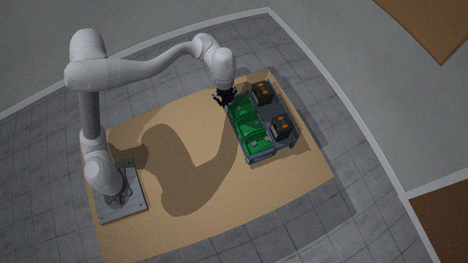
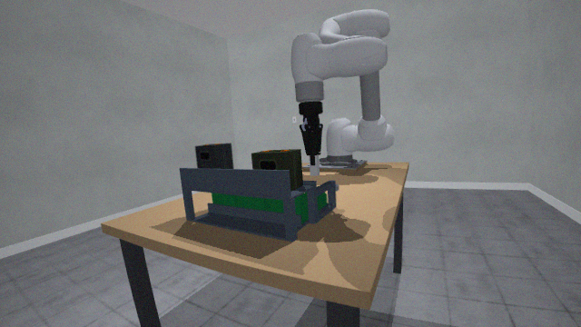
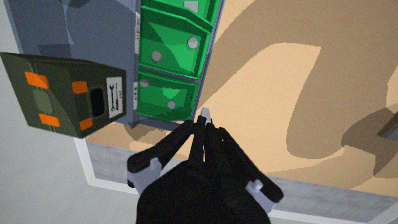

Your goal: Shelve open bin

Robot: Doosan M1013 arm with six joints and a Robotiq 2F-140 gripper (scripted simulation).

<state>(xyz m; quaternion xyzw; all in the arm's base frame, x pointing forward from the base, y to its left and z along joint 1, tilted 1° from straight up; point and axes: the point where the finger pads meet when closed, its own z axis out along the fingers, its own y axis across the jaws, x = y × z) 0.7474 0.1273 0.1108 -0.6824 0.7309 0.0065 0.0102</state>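
Arm: white six-joint arm (image 1: 110, 69) rising from a grey base plate (image 1: 139, 204) at one end of the counter (image 1: 205, 223), reaching across to the shelf.

Jaws: the gripper (image 3: 205, 116) points down with its jaws closed, a small light-grey piece held between the fingertips. In the exterior view it (image 2: 314, 169) hangs above the counter, just beside the shelf's end.

Shelf: dark grey-blue frame (image 2: 236, 178) standing on the counter near the end away from the arm's base, with a raised back board.

Bins: three green open bins in a row along the shelf's front. The end bin nearest the gripper (image 1: 241, 106) sits level with the middle bin (image 1: 249, 123) and the far bin (image 1: 259, 142), all between the shelf's rails.

Parts: small grey round pieces lie inside the bins; the wrist view shows two in the nearest bin (image 3: 167, 97).

Boxes: two dark boxes with orange markings stand on the upper board, one near the gripper's end (image 1: 262, 93), one farther along (image 1: 281, 127).

Contact: the gripper appears apart from the nearest bin.
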